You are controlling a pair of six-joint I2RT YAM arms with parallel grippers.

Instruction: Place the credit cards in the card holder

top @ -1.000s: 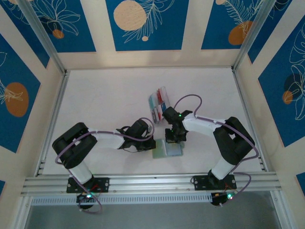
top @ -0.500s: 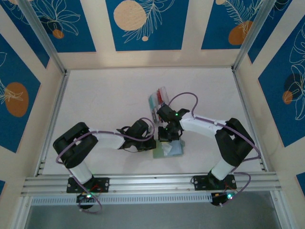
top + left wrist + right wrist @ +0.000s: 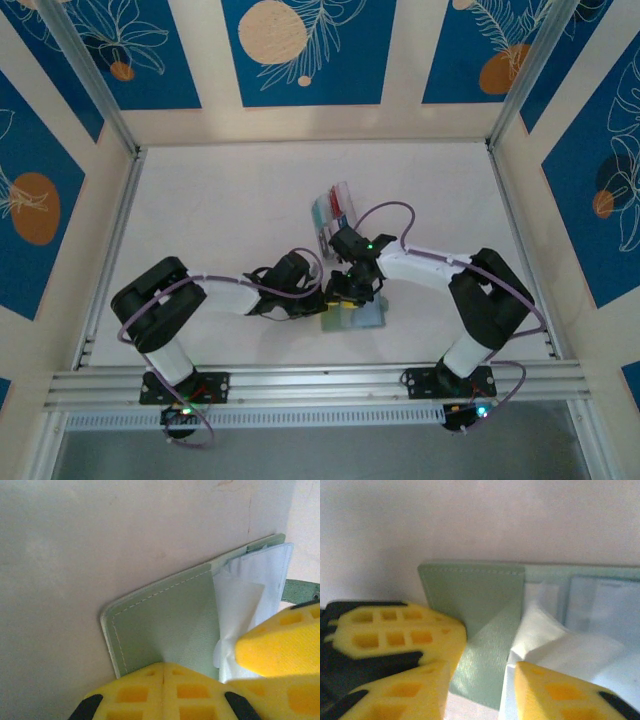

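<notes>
Left end effector (image 3: 316,298), left of centre in the overhead view, has its jaws pinched shut on the near flap of the card holder (image 3: 165,625), pinning it to the counter (image 3: 220,220). Rightward, the holder lies open, its pale inner sleeves (image 3: 250,585) exposed. Right end effector (image 3: 352,290) hangs over them, jaws partly apart and gripping nothing I can make out, one finger (image 3: 280,647) touching the sleeves. Above, near the holder, the credit cards (image 3: 328,215) stand in a clear box (image 3: 343,192). The step looks like spreading a pocket. It needs a firm anchor on the flap and a light lift of one sleeve edge, without dragging the holder.
</notes>
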